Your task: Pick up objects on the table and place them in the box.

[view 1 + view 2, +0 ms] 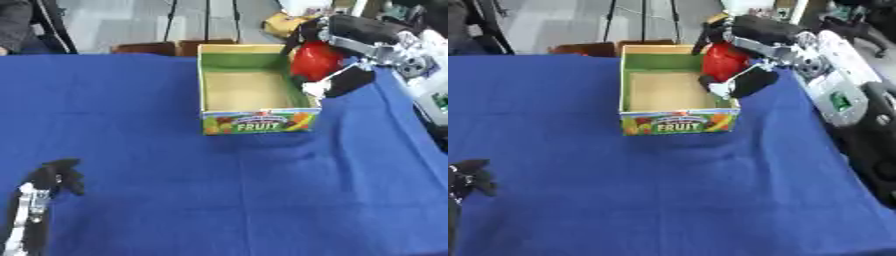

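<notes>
Right robot hand (343,75) clamped on red object (315,60) over box (254,107) right rim; left robot hand (54,180) curled, idle, near-left bench (131,125) corner.

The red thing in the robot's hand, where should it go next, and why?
Probably a little to the left and down, then let go. The right hand holds the red object at the right wall of the fruit box, not yet over its bare floor. The left hand rests idle near the lower left corner.

A red object (315,60), a green-walled box (254,92), a blue tablecloth (219,190).
</notes>
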Controlling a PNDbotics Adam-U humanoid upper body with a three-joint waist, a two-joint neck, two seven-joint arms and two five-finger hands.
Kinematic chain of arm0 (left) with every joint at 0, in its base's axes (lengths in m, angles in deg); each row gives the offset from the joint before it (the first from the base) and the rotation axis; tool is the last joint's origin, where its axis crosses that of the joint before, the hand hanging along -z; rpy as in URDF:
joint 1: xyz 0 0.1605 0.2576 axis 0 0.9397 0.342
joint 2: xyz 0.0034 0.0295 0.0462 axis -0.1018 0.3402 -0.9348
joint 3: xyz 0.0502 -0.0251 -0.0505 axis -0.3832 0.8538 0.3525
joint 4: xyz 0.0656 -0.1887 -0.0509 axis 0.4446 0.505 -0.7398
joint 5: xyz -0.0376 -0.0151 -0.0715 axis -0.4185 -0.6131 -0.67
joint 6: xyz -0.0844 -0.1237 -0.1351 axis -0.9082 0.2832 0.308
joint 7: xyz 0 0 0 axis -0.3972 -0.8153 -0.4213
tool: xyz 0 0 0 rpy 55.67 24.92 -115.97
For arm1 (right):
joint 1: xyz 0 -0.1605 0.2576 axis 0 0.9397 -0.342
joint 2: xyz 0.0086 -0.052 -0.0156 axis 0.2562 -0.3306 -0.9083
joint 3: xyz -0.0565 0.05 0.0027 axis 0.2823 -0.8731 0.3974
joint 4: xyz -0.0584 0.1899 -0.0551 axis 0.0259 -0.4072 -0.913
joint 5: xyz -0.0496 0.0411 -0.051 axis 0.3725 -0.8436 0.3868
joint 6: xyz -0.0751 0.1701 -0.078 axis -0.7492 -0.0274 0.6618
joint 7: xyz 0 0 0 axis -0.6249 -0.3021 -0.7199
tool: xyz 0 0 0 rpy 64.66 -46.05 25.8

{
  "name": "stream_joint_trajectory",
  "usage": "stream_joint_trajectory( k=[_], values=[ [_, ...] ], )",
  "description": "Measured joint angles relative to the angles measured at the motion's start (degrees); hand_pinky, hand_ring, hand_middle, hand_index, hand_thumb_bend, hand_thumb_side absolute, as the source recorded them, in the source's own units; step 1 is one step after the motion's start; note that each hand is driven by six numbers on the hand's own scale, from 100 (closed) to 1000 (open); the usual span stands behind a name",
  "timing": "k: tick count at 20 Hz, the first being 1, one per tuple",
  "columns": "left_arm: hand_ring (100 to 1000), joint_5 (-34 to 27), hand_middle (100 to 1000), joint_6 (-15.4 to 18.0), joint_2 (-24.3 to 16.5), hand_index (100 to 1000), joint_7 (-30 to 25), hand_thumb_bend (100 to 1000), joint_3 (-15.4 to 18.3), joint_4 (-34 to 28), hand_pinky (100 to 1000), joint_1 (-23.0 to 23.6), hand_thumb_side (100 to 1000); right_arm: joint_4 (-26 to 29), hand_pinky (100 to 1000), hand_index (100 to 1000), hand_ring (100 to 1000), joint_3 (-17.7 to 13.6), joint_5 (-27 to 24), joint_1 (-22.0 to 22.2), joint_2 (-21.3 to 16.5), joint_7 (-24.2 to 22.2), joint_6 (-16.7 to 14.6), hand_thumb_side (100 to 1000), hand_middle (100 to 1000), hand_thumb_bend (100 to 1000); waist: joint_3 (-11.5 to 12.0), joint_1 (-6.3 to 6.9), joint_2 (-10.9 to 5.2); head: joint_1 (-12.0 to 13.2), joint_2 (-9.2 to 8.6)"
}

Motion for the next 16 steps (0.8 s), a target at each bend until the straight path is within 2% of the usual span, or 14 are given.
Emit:
stream_joint_trajectory(
  k=[7,13,14,15,16],
  values=[
    [381,-0.23,465,0.04,-0.01,682,-1.22,622,-1.24,-0.12,563,-2.53,981,-17.41,100,800,494,-3.38,9.65,-4.92,6.52,7.05,-0.95,100,757,100,5.04,-0.33,1.77,-4.33,-2.25],
    [384,-0.95,466,0.11,0.08,682,-2.33,631,-2.37,-1.24,563,-4.86,969,-24.96,100,828,543,-5.61,15.84,-5.95,9.14,13.67,-1.57,100,787,100,9.07,-0.64,2.62,-8.26,-3.62],
    [385,-1.11,466,0.14,0.14,682,-2.57,634,-2.66,-1.52,563,-5.47,965,-25.67,148,846,603,-5.83,16.88,-5.95,9.21,14.70,-1.61,100,810,100,9.72,-0.64,2.75,-8.89,-3.89],
    [385,-1.37,466,0.14,0.26,682,-2.84,635,-2.90,-1.82,563,-6.01,964,-26.36,176,849,618,-6.05,18.04,-5.92,9.23,15.61,-1.56,100,813,100,10.38,-0.64,2.87,-9.52,-4.03],
    [386,-1.59,467,0.16,0.53,682,-3.11,636,-3.16,-2.17,563,-6.45,962,-27.10,348,863,704,-6.26,19.22,-5.87,9.29,16.34,-1.49,101,832,100,10.96,-0.64,2.93,-10.10,-4.13]
  ],
)
